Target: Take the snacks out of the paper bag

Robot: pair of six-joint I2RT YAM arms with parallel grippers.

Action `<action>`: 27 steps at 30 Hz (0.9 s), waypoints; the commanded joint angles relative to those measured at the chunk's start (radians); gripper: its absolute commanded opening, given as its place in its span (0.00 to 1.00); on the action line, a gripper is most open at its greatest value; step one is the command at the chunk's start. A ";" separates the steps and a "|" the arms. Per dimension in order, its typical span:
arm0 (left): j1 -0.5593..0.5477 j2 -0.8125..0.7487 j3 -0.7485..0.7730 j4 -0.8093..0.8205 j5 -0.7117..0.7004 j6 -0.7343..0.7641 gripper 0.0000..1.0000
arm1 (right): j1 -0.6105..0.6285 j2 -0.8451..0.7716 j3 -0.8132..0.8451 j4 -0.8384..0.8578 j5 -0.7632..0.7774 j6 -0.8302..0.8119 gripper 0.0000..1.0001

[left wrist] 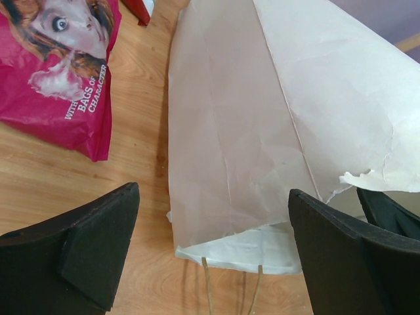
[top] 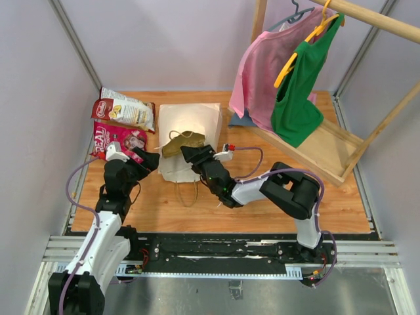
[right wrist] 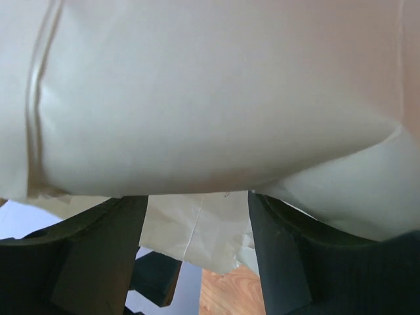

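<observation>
The paper bag (top: 189, 121) lies flat mid-table with its mouth and loop handles (top: 187, 190) toward me. My left gripper (top: 149, 159) is open and empty at the bag's left mouth corner; in its wrist view (left wrist: 213, 197) the jaws straddle the bag (left wrist: 262, 131). My right gripper (top: 189, 153) is open, pushed in at the mouth under the bag's lifted, torn top layer (right wrist: 210, 98), with its jaws apart (right wrist: 195, 210). A tan crumpled patch (top: 184, 141) shows just beyond it; I cannot tell whether it is a packet or the bag. A red-white snack (top: 125, 108) and a magenta snack (top: 119, 139) (left wrist: 59, 72) lie left of the bag.
A wooden rack (top: 328, 147) stands at the back right, with a pink shirt (top: 259, 72) and a green shirt (top: 298, 92) on hangers. Grey walls close the left, back and right sides. Bare wood shows in front of the bag.
</observation>
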 commanded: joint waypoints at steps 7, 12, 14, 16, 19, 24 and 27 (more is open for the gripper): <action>0.009 -0.034 0.038 -0.045 -0.057 0.044 1.00 | -0.024 -0.023 0.118 -0.432 0.111 0.144 0.60; 0.009 -0.030 0.036 -0.045 -0.066 0.050 1.00 | -0.020 -0.032 0.179 -0.588 0.108 0.204 0.59; 0.009 -0.029 0.036 -0.047 -0.071 0.053 1.00 | -0.007 -0.049 0.193 -0.655 0.119 0.225 0.60; 0.009 -0.030 0.035 -0.048 -0.077 0.056 1.00 | 0.009 -0.067 0.214 -0.746 0.115 0.253 0.61; 0.010 -0.025 0.034 -0.046 -0.097 0.061 1.00 | 0.047 -0.078 0.261 -0.874 0.094 0.320 0.62; 0.010 -0.023 0.034 -0.056 -0.123 0.073 1.00 | 0.108 -0.093 0.322 -1.004 0.042 0.353 0.62; 0.012 -0.017 0.025 -0.043 -0.120 0.063 1.00 | 0.140 -0.100 0.337 -1.032 0.003 0.368 0.64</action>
